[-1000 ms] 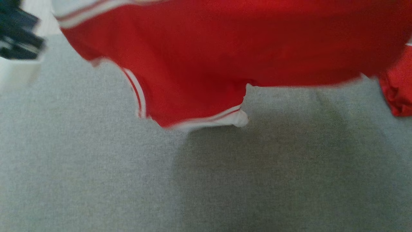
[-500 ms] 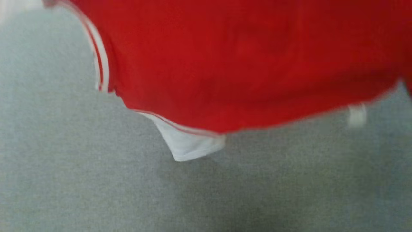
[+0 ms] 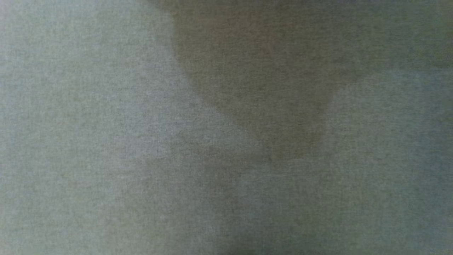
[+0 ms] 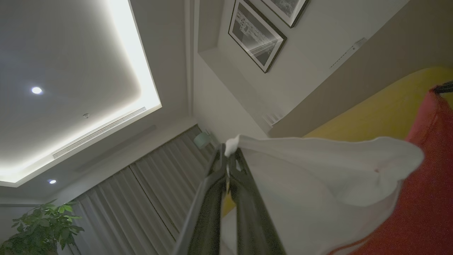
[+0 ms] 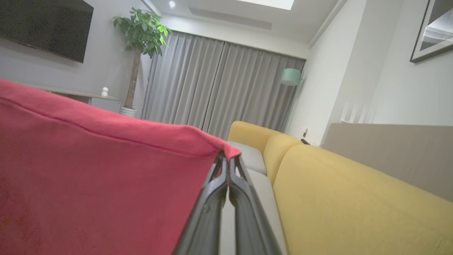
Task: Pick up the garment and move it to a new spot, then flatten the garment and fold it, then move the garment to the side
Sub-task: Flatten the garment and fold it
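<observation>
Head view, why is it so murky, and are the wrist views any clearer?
Head view: soft and blurred, a grey surface with a broad shadow across the upper middle. Left wrist view: dim and grainy, the ceiling light strip blown out, left gripper shut on the garment. Right wrist view: brighter and sharper, right gripper shut on the garment's red edge.

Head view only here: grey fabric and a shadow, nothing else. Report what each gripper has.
Observer: Left gripper is shut on the white edge of the red garment.
Operator: Now the right one.
Observer: Right gripper is shut on a red hemmed corner of the same garment.
Operator: Tell me what's nearby.
Observer: A yellow sofa stretches along the right of the right wrist view.
</observation>
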